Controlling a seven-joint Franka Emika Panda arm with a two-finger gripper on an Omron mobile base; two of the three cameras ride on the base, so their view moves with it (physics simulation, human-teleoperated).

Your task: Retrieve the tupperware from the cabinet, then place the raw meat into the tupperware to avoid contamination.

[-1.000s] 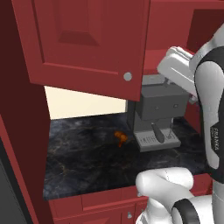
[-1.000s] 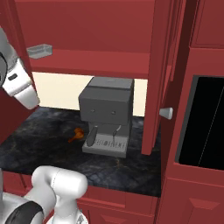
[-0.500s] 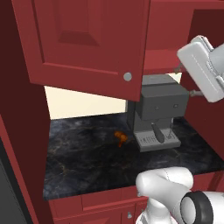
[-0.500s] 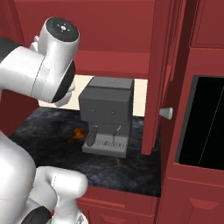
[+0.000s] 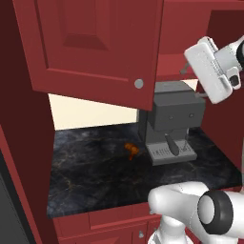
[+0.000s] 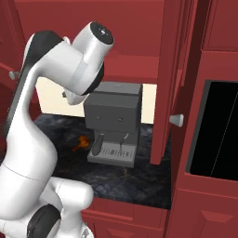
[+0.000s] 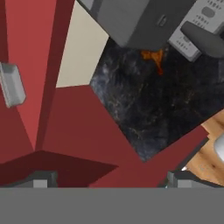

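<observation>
**Claw wide, tub on shelf**

Dark marbled counter runs under a red wall cabinet with its doors swung open. Grey boxy machine stands on the counter; the small orange meat lies just beside it, left of it in both base views. Hand view: tub sits on the red cabinet shelf. Claw spread wide, holding nothing, well apart from the tub.

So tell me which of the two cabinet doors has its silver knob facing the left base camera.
The wide raised-panel door on the left, swung open over the counter; its knob sits at the lower corner. The other door is edge-on by the coffee machine.
</observation>
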